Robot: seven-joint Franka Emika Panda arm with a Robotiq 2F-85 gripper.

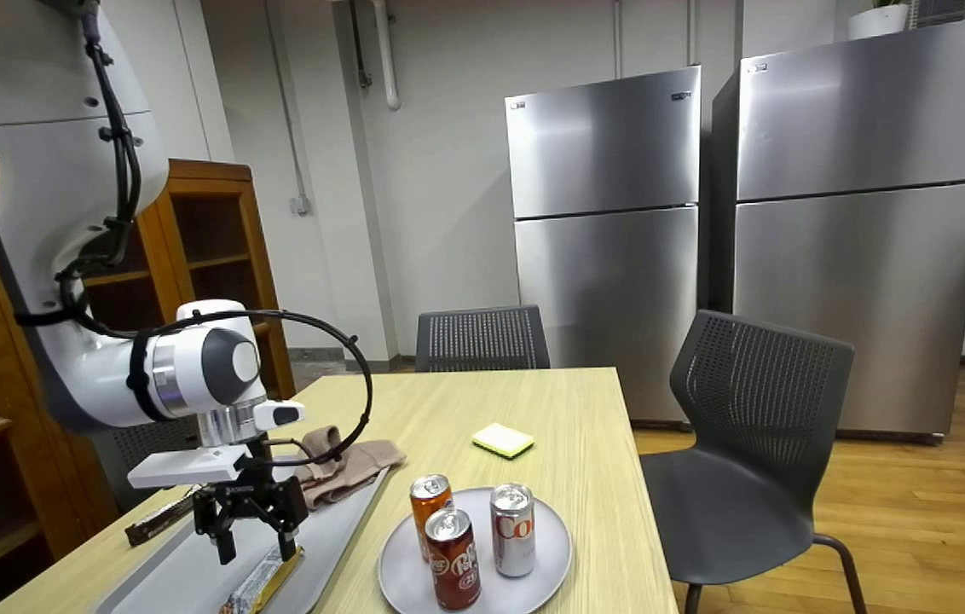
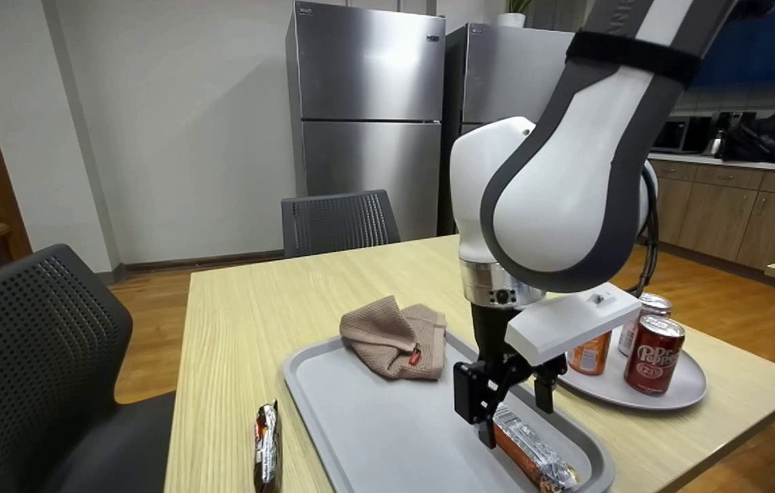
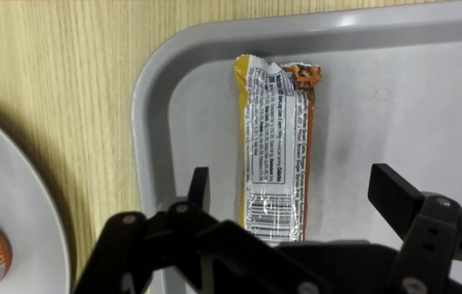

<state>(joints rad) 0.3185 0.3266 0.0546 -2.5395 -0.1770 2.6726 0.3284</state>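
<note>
My gripper (image 3: 291, 175) stands open above the grey tray (image 3: 410, 98), with nothing held. Below and between its fingers lies a wrapped snack bar (image 3: 274, 139), silver-white with yellow and orange edges and a barcode. In the wrist view the bar runs lengthwise away from the gripper, whose body hides its near end; it sits closer to the left finger. Both exterior views show the gripper (image 1: 257, 548) pointing down over the bar (image 2: 531, 455), near the tray's edge. At the tray's far end rests a crumpled brown cloth (image 2: 394, 342).
Beside the tray, a round grey plate (image 1: 557, 554) carries an orange can (image 1: 427, 503), a Dr Pepper can (image 1: 455, 567) and a silver can (image 1: 514, 533). A yellow sponge (image 1: 503, 440) lies farther back. A dark-wrapped bar (image 2: 266, 445) is on the table across the tray. Chairs (image 1: 755, 409) surround the table.
</note>
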